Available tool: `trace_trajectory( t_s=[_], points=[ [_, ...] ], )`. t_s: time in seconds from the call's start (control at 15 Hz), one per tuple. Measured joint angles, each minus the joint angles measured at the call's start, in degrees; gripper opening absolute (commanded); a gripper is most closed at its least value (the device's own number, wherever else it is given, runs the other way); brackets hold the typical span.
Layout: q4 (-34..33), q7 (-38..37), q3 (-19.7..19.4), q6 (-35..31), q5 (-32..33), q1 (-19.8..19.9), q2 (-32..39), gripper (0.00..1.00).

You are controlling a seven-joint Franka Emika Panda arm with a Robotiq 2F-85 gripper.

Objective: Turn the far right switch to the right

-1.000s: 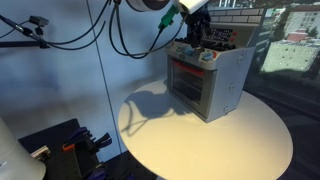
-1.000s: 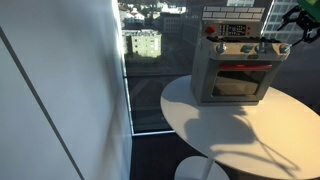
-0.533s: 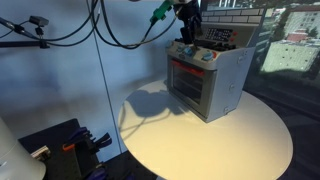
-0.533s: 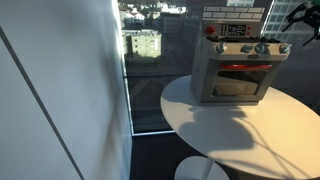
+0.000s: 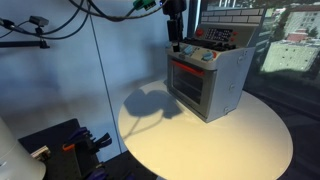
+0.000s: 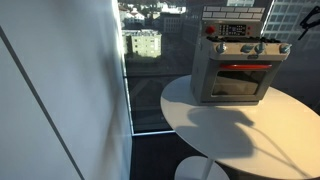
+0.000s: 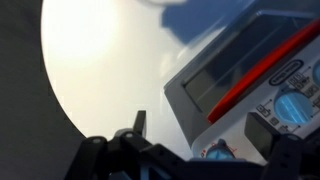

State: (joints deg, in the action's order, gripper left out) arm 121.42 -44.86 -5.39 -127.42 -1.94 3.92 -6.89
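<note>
A grey toy oven [image 5: 208,85] with a red door handle stands on the round white table [image 5: 200,140]; it also shows in an exterior view [image 6: 238,75]. Blue knobs line its top panel [image 6: 262,46]; the far right one [image 6: 283,47] sits at the panel's end. My gripper [image 5: 175,40] hangs above the oven's top corner, clear of the knobs, and only just shows at the frame edge [image 6: 312,18]. In the wrist view my dark fingers [image 7: 215,140] stand apart over a blue knob [image 7: 215,153], with another knob [image 7: 293,106] beside it. Nothing is held.
A large window with a city view [image 6: 150,45] is behind the table. A blue-white wall [image 5: 60,80] and black cables [image 5: 100,20] are at the side. Dark equipment [image 5: 70,145] sits on the floor beside the table.
My gripper has moved sideways off the knob panel, to above the oven's corner. The oven has not moved.
</note>
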Motion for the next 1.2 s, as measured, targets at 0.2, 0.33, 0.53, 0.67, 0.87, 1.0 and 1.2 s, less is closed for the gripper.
trace_trajectory(
  t_s=[0.2, 0.33, 0.53, 0.67, 0.87, 1.0, 1.2],
  points=[
    [-0.3, 3.3, 0.1, 7.4, 1.7, 0.1, -1.5, 1.0],
    [-0.8, 5.2, 0.4, 12.1, 3.3, 0.1, -2.5, 1.0],
    [-1.6, 8.8, 1.3, 18.1, 4.9, 0.1, -3.8, 1.0],
    [-1.7, 11.4, 2.0, 20.6, 5.0, 0.0, -4.6, 1.0],
    [-1.8, 15.0, 2.8, 23.9, 5.0, 0.0, -5.6, 1.0],
    [-1.8, 17.0, 3.2, 25.9, 5.0, 0.0, -6.1, 1.0],
    [-1.8, 19.3, 3.8, 28.3, 5.1, 0.0, -6.7, 1.0]
  ],
)
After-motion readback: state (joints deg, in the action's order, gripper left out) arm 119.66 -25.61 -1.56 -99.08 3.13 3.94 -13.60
